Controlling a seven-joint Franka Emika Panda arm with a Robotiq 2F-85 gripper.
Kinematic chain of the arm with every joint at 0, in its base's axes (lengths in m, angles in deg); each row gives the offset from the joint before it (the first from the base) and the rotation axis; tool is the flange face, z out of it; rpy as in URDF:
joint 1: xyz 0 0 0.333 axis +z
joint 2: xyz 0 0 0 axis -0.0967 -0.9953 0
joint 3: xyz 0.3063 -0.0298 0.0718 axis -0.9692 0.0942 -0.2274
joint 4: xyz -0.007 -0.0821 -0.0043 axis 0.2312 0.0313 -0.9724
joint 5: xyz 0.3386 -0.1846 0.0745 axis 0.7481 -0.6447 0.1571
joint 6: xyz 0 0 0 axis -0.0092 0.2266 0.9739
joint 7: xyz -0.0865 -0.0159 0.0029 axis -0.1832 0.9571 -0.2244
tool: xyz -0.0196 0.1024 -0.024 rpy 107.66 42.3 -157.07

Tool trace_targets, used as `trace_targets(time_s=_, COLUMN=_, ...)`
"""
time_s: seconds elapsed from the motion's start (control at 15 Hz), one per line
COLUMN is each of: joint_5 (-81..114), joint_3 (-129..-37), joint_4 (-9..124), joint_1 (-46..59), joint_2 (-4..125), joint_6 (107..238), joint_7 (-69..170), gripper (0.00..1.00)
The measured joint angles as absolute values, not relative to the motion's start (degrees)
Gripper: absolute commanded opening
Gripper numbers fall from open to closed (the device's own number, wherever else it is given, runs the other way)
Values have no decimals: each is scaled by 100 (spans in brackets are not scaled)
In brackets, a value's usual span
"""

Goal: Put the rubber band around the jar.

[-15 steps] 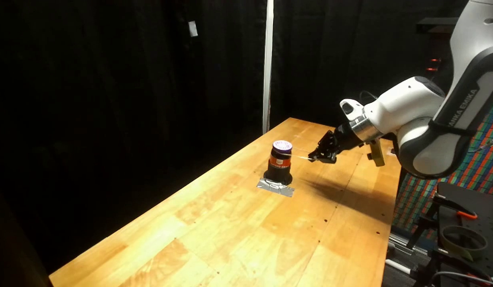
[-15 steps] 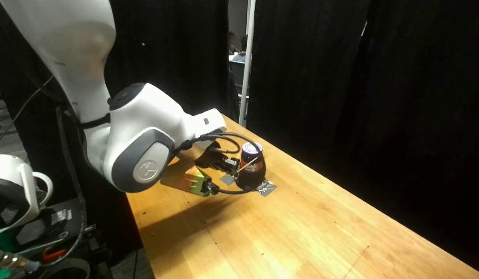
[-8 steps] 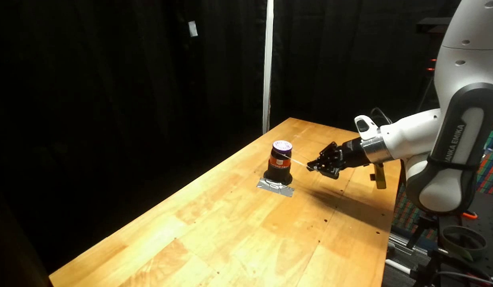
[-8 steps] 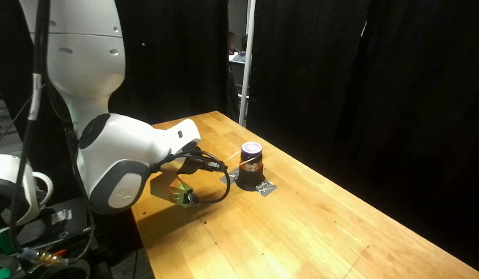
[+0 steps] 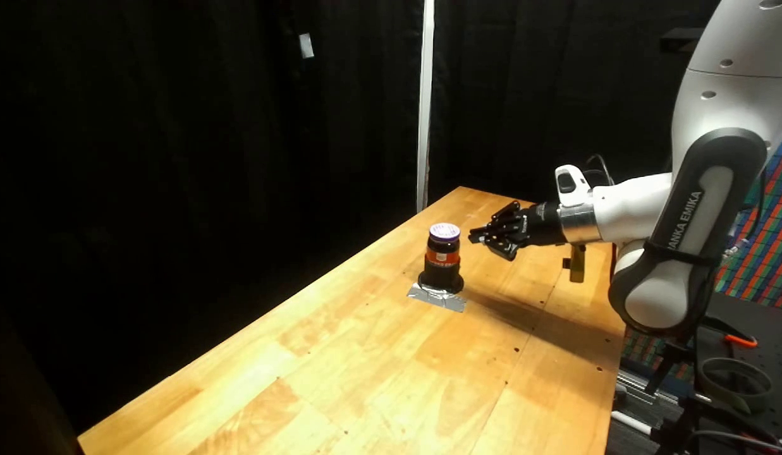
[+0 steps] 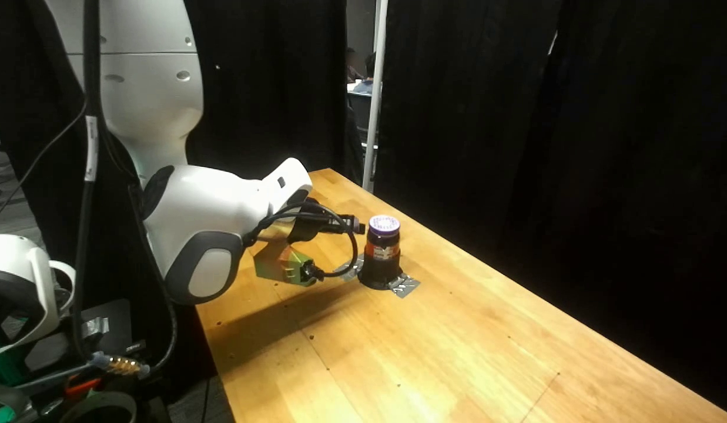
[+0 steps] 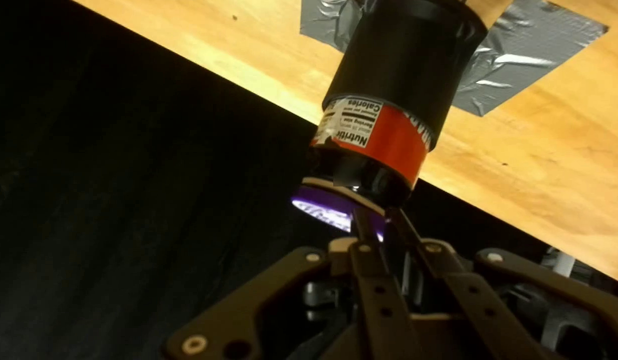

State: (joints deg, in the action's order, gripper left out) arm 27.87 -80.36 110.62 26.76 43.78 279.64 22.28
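Note:
The dark brown jar [image 5: 442,258] with an orange-red label and a purple-rimmed lid stands upright in a black holder in both exterior views [image 6: 382,251]. In the wrist view the jar [image 7: 396,142] appears upside down. The tan rubber band [image 7: 324,183] lies around its neck just under the lid; its far side is hidden. My gripper [image 5: 476,237] is beside the jar at lid height. In the wrist view the gripper [image 7: 376,215] has its fingertips a small gap apart, overlapping the lid's edge, with nothing seen between them.
Silver tape [image 5: 438,298] fixes the holder [image 7: 403,60] to the wooden table [image 6: 457,341]. A black cable [image 6: 354,252] loops beside the wrist. A yellow-green bracket [image 6: 287,264] hangs under the wrist. A black curtain [image 5: 207,158] stands behind the table.
Earlier the band was stretched from the jar to my gripper, which pulled away from the jar. Now the gripper is higher and closer to the jar, and no stretched band shows.

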Motion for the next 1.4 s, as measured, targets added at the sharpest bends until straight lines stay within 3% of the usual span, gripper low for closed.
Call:
trace_targets(time_s=0.2, joint_5=2853, joint_3=-7652, joint_4=10901, joint_1=3080, joint_2=4437, joint_6=27940, joint_7=2229, gripper=15)
trace_targets(time_s=0.27, joint_5=2907, joint_3=-7538, joint_4=10887, joint_1=3220, joint_2=4437, joint_6=27939, joint_7=2229, gripper=40)
trace_targets(time_s=0.4, joint_5=3044, joint_3=-7340, joint_4=10897, joint_1=3475, joint_2=4433, joint_6=27933, joint_7=2234, gripper=44)
trace_targets(time_s=0.67, joint_5=3256, joint_3=-7512, joint_4=11255, joint_1=3351, joint_2=4557, joint_6=27751, joint_7=1868, gripper=76)
trace_targets(time_s=0.87, joint_5=3585, joint_3=-7528, joint_4=11458, joint_1=3270, joint_2=5273, joint_6=26684, joint_7=1122, gripper=98)
trace_targets(time_s=1.13, joint_5=4964, joint_3=-7110, joint_4=11403, joint_1=3799, joint_2=6553, joint_6=24905, joint_7=-494, gripper=100)
trace_targets(time_s=1.4, joint_5=6686, joint_3=-6344, joint_4=11144, joint_1=4618, joint_2=7190, joint_6=24018, joint_7=-2271, gripper=100)
